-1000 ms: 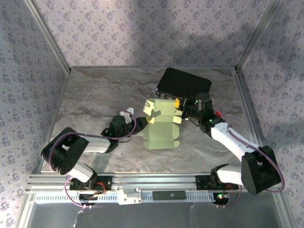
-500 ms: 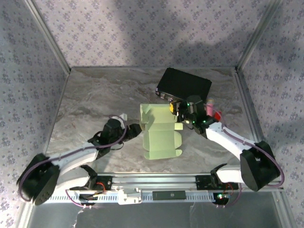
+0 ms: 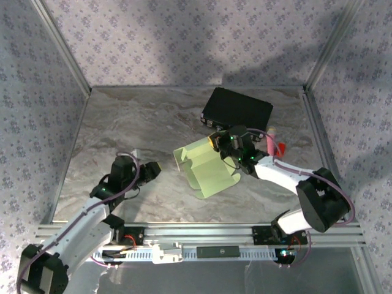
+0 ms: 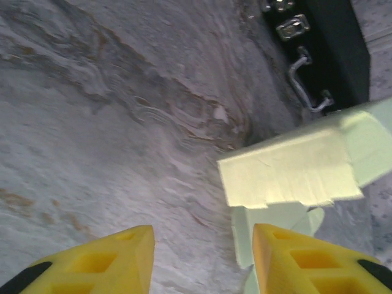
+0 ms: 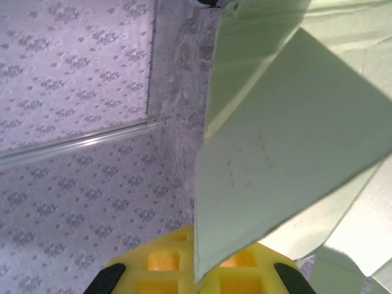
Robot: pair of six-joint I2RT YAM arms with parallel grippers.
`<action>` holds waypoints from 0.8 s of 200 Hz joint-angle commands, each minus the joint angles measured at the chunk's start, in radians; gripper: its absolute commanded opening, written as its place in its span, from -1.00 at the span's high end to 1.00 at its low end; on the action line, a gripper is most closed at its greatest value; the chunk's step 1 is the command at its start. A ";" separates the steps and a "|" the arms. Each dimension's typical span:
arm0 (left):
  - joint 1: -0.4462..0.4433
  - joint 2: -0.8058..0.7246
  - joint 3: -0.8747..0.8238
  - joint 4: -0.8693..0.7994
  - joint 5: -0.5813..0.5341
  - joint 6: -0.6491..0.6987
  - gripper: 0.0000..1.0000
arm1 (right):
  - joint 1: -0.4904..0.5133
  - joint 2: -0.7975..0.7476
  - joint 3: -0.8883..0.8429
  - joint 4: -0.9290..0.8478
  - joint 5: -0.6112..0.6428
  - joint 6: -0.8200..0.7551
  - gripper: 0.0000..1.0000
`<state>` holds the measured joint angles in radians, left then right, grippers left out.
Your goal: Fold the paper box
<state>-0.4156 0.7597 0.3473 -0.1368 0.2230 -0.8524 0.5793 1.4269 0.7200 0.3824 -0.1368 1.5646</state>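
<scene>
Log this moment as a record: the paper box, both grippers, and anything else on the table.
paper box: pale green card, partly folded, flaps raised
right gripper: closed on the paper box's far edge
left gripper: open, over bare table, apart from the paper box
black box: behind the paper box, metal handle on its near side
table: grey marbled surface

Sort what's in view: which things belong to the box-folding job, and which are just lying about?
Job:
- paper box, partly lifted
- right gripper, gripping its edge
- left gripper, open, apart from it

Lying about:
- black box
- small pink-and-red object beside the right arm
</scene>
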 commanded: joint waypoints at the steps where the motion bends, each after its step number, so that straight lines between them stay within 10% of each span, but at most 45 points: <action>1: 0.032 0.069 0.019 -0.002 0.090 0.151 0.16 | -0.018 0.025 -0.041 0.079 -0.052 -0.078 1.00; 72: -0.064 0.247 0.084 0.121 0.092 0.403 0.15 | -0.055 0.106 -0.054 0.222 -0.152 -0.178 1.00; 160: -0.237 0.402 0.120 0.243 -0.050 0.391 0.11 | -0.120 0.125 -0.163 0.376 -0.272 -0.247 1.00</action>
<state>-0.6212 1.1522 0.4438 0.0483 0.2321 -0.4824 0.4808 1.5452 0.5835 0.7086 -0.3500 1.3754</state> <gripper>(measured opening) 0.441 0.058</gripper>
